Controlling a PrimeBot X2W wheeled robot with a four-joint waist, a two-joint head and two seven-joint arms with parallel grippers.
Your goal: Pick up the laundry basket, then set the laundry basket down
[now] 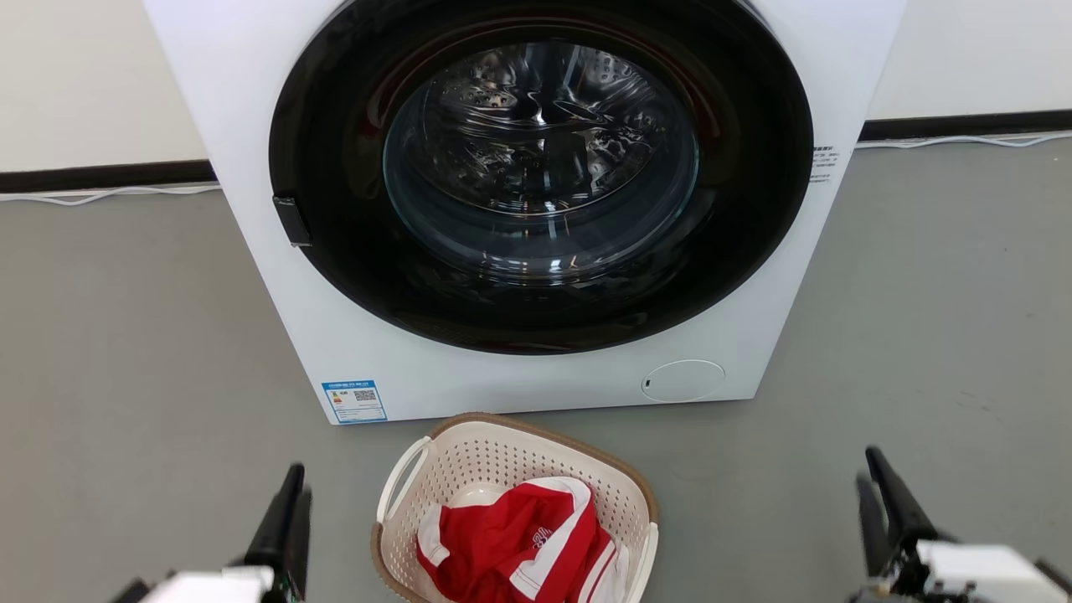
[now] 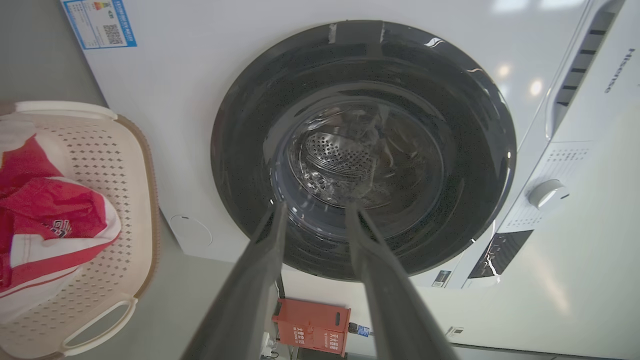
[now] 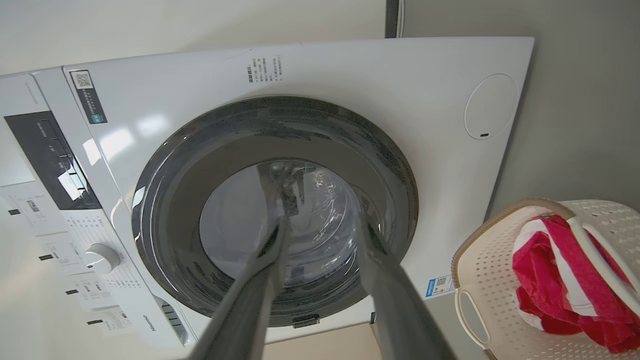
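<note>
1. The laundry basket (image 1: 502, 456) stands upright on the floor (image 1: 126, 335), mouth up, just in front of the washer (image 1: 251, 84) and near the robot.
2. It looks like light, fairly stiff plastic that may flex. The red-and-white garment (image 1: 519, 536) inside should add little weight.
3. The best holds are probably the left handle (image 1: 400, 481) and the right handle (image 1: 646, 557).
4. Its long axis seems to run handle to handle, left to right, with the right end nearer.
5. The left gripper (image 1: 295, 481) and the right gripper (image 1: 871, 465) flank it, both apart from it, fingers parted and empty.
</note>
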